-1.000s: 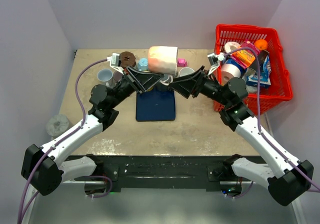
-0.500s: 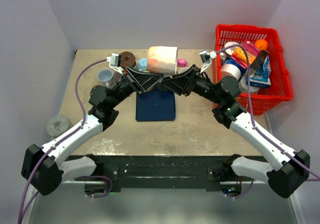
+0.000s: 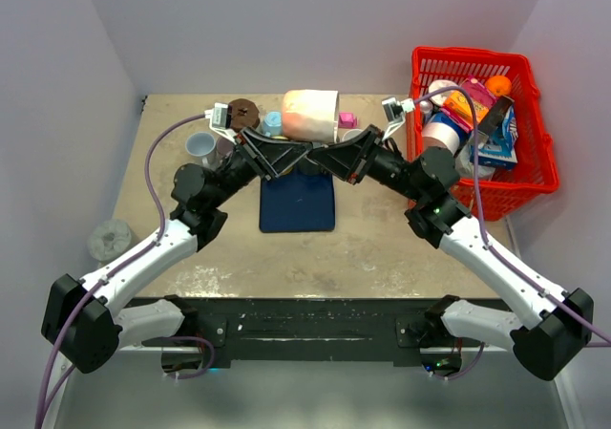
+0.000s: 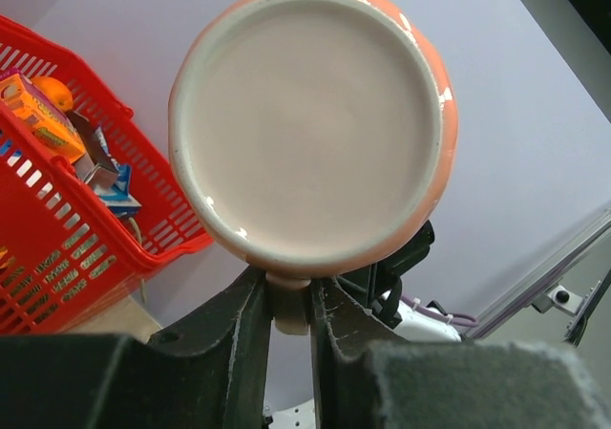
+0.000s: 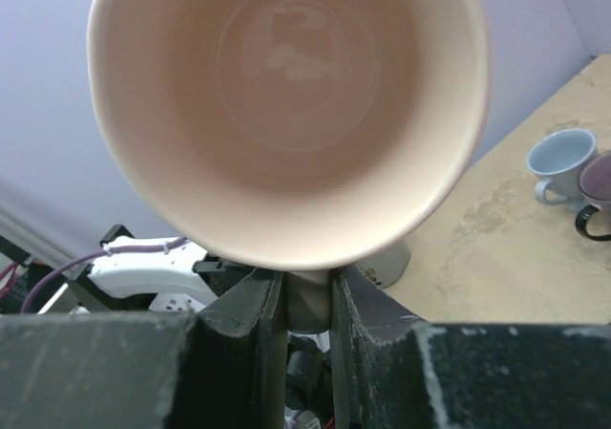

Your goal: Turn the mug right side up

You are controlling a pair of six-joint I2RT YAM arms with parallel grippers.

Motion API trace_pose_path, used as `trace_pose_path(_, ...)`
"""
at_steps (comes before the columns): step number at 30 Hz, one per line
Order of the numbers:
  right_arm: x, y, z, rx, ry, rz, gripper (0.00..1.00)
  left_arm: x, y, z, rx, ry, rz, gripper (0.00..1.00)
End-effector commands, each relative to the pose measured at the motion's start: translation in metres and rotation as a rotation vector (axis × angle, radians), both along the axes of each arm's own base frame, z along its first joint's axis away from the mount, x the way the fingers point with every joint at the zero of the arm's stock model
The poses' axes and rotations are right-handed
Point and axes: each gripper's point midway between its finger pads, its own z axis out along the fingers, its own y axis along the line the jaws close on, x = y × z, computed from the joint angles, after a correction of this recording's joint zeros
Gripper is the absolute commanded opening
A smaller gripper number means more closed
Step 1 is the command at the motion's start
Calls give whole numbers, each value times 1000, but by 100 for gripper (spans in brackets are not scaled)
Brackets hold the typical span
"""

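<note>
Top view: the mug (image 3: 311, 114) hung on its side off the table, upper centre of frame, with the left gripper (image 3: 304, 150) and right gripper (image 3: 326, 154) meeting just beneath it.

Left wrist view: the base filled the frame, and the fingers (image 4: 243, 324) were pinched tight on the handle (image 4: 288, 310) at lower centre.

Right wrist view: the open mouth stared back, and that gripper's 2 fingers (image 5: 250, 314) were clamped on the same handle.

Best play, I'd say: only 1 grip lets go, slowly. The other then rolls the rim upward before lowering onto the blue mat (image 3: 298, 204).

No lettering showed on the mug. The packaging in the red basket (image 3: 539, 133) was too small to read.
</note>
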Motion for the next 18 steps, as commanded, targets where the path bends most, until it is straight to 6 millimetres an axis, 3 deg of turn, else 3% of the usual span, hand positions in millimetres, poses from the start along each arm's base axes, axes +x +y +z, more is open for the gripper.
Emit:
trace_pose_path(1, 8, -16, 29, 30, -57, -112, 0, -22, 11, 39, -65, -176, 5, 58)
trace_pose_path(3, 10, -21, 28, 1, -64, -148, 0, -22, 11, 38, -27, -211, 25, 75)
trace_pose_path(4, 12, -24, 26, -11, -60, -174, 0, -18, 6, 28, 38, -189, 22, 88)
trace_pose_path(5, 17, -31, 19, -49, -48, -225, 0, -15, 9, 39, 73, -220, 44, 92)
trace_pose_path(6, 20, -35, 18, -67, -44, -258, 0, -9, 7, 34, 158, -268, 90, 94)
trace_pose_path(7, 23, -38, 13, -93, -38, -283, 0, 3, 5, 10, 272, -180, 112, 98)
trace_pose_path(8, 31, -46, 1, -149, -21, -344, 0, 4, 9, 17, 307, -199, 146, 99)
trace_pose_path(9, 33, -51, 1, -169, -19, -377, 0, 9, 13, 10, 375, -234, 190, 99)
trace_pose_path(10, 36, -55, -5, -199, -8, -402, 0, 20, 19, -10, 453, -173, 244, 99)
trace_pose_path(12, 48, -70, -20, -286, 30, -506, 0, 26, 35, -21, 541, -184, 334, 99)
trace_pose_path(16, 76, -101, -53, -493, 102, -705, 0, 44, 78, -66, 761, -66, 540, 99)
trace_pose_path(18, 89, -120, -68, -603, 136, -817, 0, 46, 93, -75, 821, -63, 599, 99)
